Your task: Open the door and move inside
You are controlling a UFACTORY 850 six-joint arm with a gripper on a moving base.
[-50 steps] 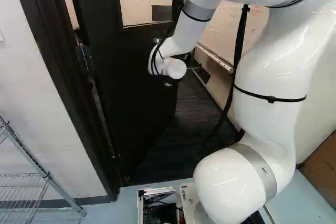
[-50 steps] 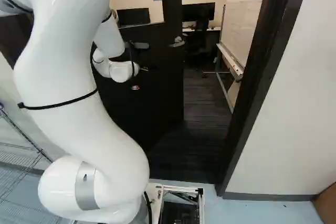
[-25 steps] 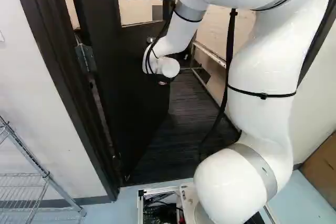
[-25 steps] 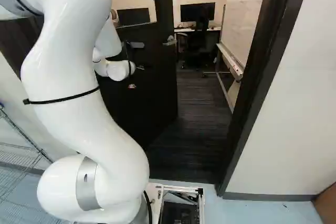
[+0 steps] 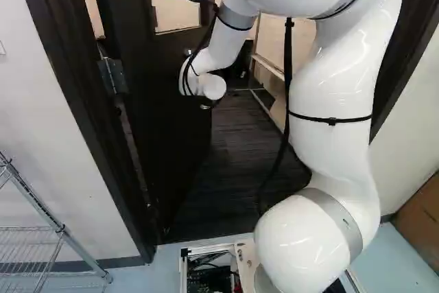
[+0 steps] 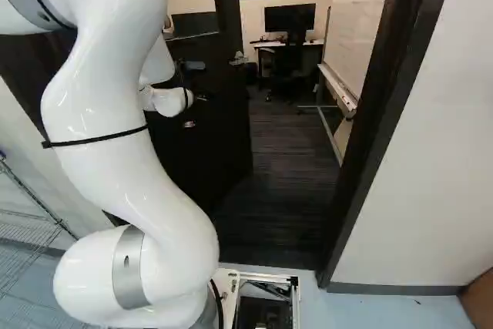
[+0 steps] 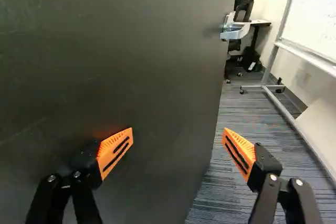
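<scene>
A tall, flat, dark door (image 7: 105, 51) stands partly open ahead of the black two-fingered gripper with orange pads (image 7: 178, 131). Its long axis is upright; its free edge points inward over grey striped carpet (image 7: 215, 192). The gripper is spread, pinching nothing, one finger near the door's face, probably to push it wider. The silver lever handle (image 7: 234, 31) lies farther ahead.
</scene>
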